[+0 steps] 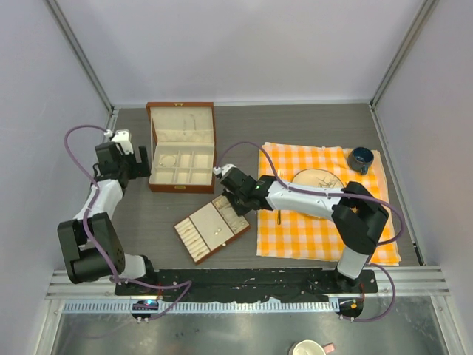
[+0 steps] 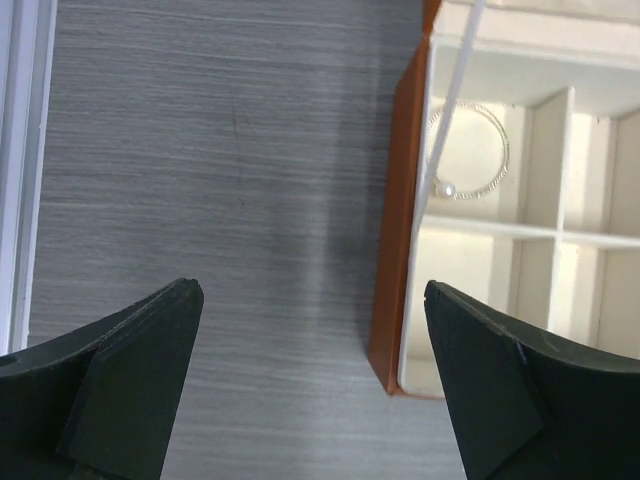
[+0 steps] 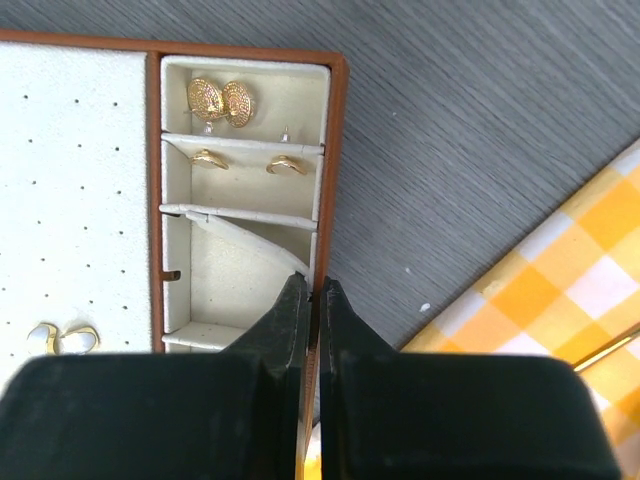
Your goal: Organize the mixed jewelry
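Observation:
The mixed jewelry lies in two places. A thin silver hoop bracelet (image 2: 503,150) with a pearl rests in a compartment of the open brown box (image 1: 181,186). In the loose tray (image 1: 185,240), the right wrist view shows two gold domed studs (image 3: 222,102), two small gold rings (image 3: 210,158) and a white-and-gold pair (image 3: 62,338) on the dotted pad. My right gripper (image 3: 318,288) is shut on the tray's right wall (image 3: 337,150), one finger inside a compartment and one outside. My left gripper (image 2: 312,290) hangs open over bare table by the box's left corner.
An orange checked cloth (image 1: 318,222) covers the right side, with a round plate (image 1: 319,181), a dark blue cup (image 1: 362,159) and a gold utensil (image 3: 605,350) on it. The box's raised lid (image 1: 181,118) stands at the back. Walls enclose the table.

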Robot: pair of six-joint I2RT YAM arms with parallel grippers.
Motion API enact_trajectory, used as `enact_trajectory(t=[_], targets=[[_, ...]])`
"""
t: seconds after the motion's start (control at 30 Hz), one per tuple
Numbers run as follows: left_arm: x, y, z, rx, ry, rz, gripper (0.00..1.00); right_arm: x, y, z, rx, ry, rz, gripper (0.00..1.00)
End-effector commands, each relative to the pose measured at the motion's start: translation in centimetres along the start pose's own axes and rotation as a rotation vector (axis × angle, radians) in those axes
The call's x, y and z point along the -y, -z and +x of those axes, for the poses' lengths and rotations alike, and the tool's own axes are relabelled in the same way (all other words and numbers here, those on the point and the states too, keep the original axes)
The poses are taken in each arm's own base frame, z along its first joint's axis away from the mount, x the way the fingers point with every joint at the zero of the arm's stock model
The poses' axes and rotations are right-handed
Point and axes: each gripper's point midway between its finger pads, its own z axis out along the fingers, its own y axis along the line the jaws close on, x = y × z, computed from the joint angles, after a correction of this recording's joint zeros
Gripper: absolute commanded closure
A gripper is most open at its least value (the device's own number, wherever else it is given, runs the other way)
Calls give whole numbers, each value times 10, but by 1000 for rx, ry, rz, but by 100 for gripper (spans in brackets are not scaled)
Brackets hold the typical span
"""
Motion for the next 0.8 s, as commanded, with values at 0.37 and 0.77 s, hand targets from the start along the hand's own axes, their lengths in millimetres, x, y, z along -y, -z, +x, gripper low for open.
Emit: enact_trajectory(t=[0.37,0.77], targets=[[-22,-41,-51,118,117,-90,2,14,76,-94,236,-127,-45,99],[-33,-70,-39,31,174,-154,3,76,96,-162,414,-333,1,99]])
